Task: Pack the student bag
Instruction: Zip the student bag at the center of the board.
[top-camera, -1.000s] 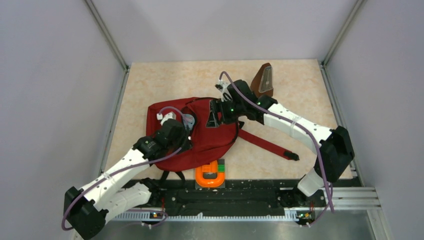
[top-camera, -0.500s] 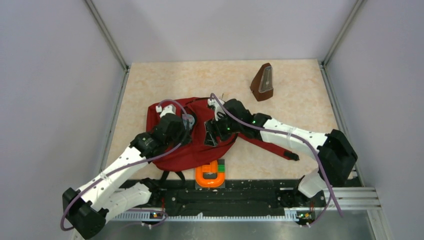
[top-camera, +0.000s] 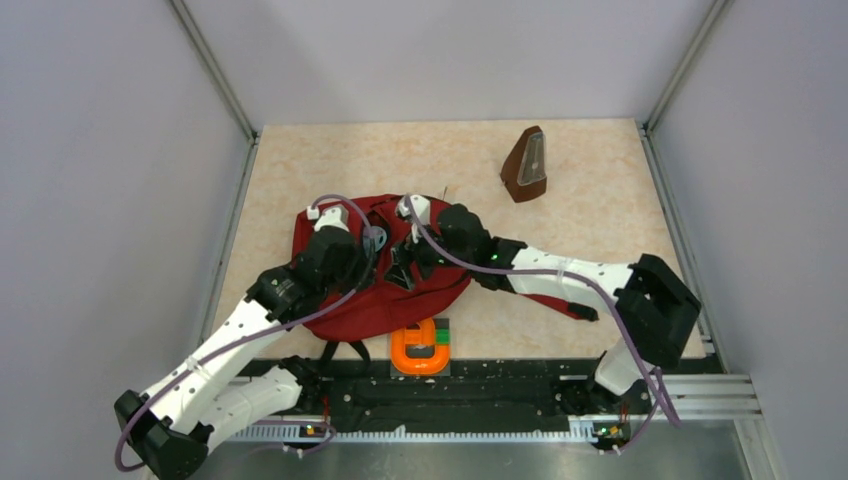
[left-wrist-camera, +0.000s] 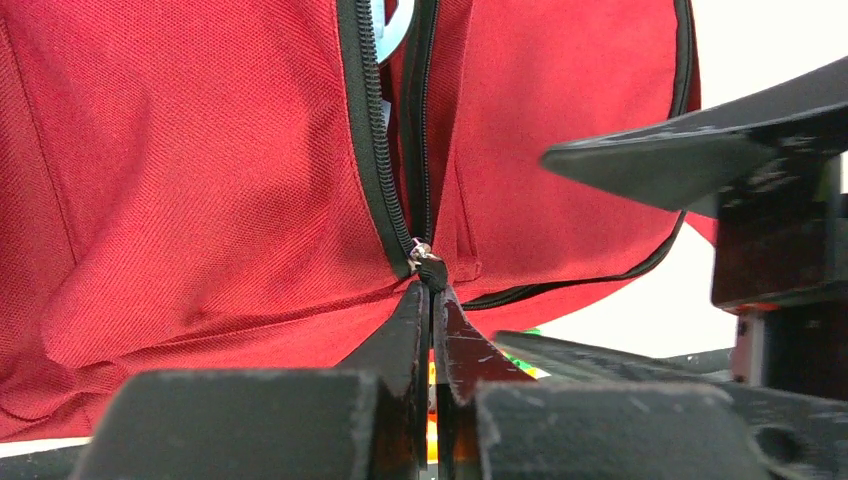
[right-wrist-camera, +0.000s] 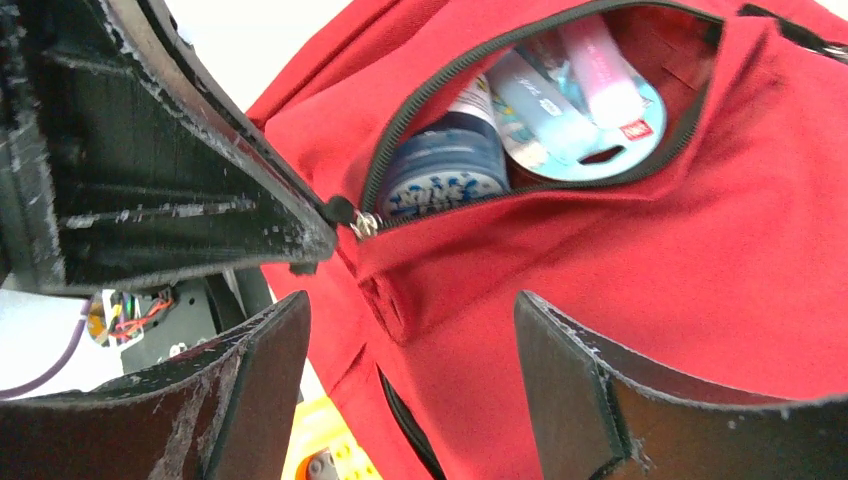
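The student bag (top-camera: 400, 305), dark red with a black zipper, lies flat near the table's front. Its zip stands partly open, and a round blue-labelled tin (right-wrist-camera: 445, 170) and a pink item in a packet (right-wrist-camera: 590, 100) show inside. My left gripper (left-wrist-camera: 431, 290) is shut on the black zipper pull (left-wrist-camera: 431, 268) at the closed end of the opening. In the top view it sits at the bag's middle (top-camera: 372, 243). My right gripper (right-wrist-camera: 410, 320) is open, with its jaws spread over the red fabric just beside the pull (right-wrist-camera: 340, 212) and nothing held.
A brown metronome (top-camera: 525, 165) stands at the back right. An orange U-shaped piece (top-camera: 420, 352) with a green block lies at the front edge below the bag. The bag's long red strap (top-camera: 535, 293) trails right under the right arm.
The left gripper has shut on the zipper pull. The right arm has shifted a little left and nearer, towards the left gripper.
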